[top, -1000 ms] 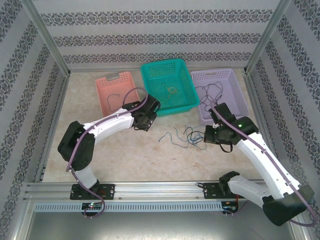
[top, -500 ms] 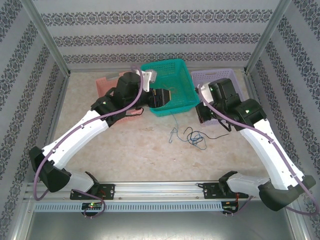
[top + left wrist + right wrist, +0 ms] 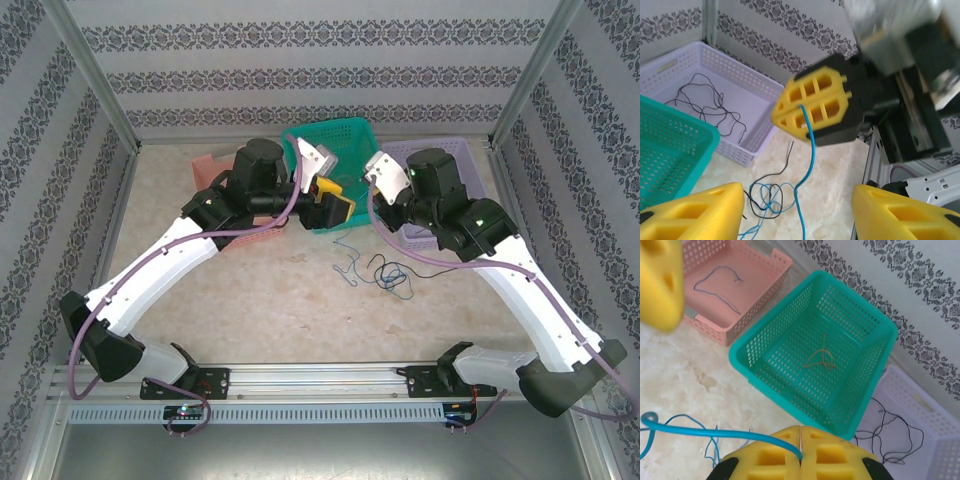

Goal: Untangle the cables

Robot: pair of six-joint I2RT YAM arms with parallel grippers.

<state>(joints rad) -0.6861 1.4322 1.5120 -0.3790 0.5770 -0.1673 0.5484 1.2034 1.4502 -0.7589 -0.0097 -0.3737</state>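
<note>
My right gripper [image 3: 800, 440] is shut on one end of a blue cable [image 3: 705, 432]. In the left wrist view the right gripper [image 3: 810, 102] hangs above the table. The blue cable [image 3: 807, 150] drops from it to a knot of blue and black cables [image 3: 762, 192]. That knot [image 3: 387, 272] lies on the table in front of the baskets. My left gripper [image 3: 797, 210] faces the right one with its yellow fingers wide apart and nothing between them. From above, the left gripper [image 3: 333, 203] sits at the teal basket's front edge.
Three baskets stand at the back. The pink basket [image 3: 760, 260] holds a bluish cable, the teal basket [image 3: 765, 372] a yellowish one [image 3: 821, 358]. The purple basket [image 3: 752, 82] holds black cables [image 3: 705, 102]. Patterned walls and metal posts close in the table.
Both arms rose from the table toward the baskets and now face each other. The right gripper lifted the blue cable's end out of the knot. The left gripper's jaws spread wider.
</note>
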